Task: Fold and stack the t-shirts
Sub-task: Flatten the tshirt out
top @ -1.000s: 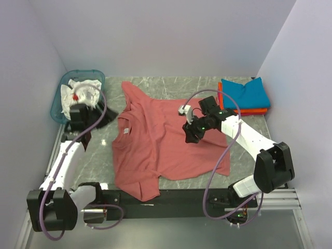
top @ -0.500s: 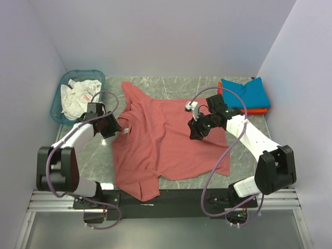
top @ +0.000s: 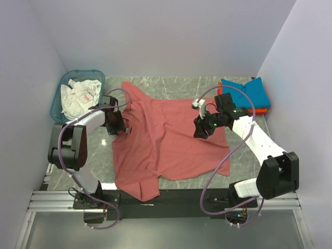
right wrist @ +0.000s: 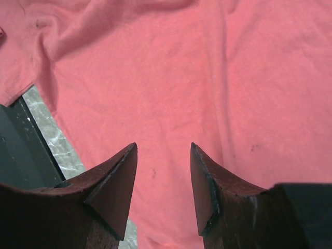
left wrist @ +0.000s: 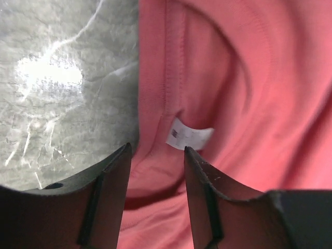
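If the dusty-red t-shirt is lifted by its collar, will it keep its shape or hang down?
Likely it hangs limp: the dusty-red t-shirt lies in soft wrinkles and folds. It looks thin and light, so a collar pinch near the neck label should probably lift it, the rest trailing.

Bright, even, diffuse light fills the overhead view, leaving only faint shadows beneath the arms (top: pixel 254 140). In the left wrist view a white glare patch blooms on the glossy counter (left wrist: pixel 49 78) at left. Both wrist views show their dark jaws blurred at the near edge.
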`<action>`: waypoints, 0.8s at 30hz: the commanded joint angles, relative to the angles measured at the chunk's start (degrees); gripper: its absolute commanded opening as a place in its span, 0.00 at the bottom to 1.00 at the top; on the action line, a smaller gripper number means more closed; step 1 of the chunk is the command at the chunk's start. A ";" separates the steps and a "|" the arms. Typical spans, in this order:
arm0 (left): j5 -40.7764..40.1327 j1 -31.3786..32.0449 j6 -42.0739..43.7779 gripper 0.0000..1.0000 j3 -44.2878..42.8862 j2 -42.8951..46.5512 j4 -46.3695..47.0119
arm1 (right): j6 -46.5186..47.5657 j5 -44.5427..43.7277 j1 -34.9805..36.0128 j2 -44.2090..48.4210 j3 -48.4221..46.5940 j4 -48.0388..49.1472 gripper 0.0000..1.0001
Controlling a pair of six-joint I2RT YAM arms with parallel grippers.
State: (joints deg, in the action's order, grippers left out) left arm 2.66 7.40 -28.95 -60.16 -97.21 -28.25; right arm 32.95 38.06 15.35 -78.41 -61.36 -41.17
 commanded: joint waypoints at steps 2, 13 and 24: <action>-5.38 0.60 1.79 0.50 -3.47 -2.28 -3.13 | 1.59 3.77 -2.43 3.09 0.63 -0.93 0.53; -14.42 0.51 2.41 0.04 -1.72 -1.06 -4.88 | 2.47 5.44 -4.63 3.53 0.45 -2.16 0.53; -4.55 -3.44 3.72 0.14 0.13 5.62 -4.63 | 2.56 5.62 -5.60 2.91 0.37 -2.43 0.52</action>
State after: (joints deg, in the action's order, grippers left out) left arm -8.80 4.36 -26.33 -60.93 -94.76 -33.74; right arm 34.65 42.74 10.20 -77.01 -61.36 -43.16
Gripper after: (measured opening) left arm 0.104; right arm 0.525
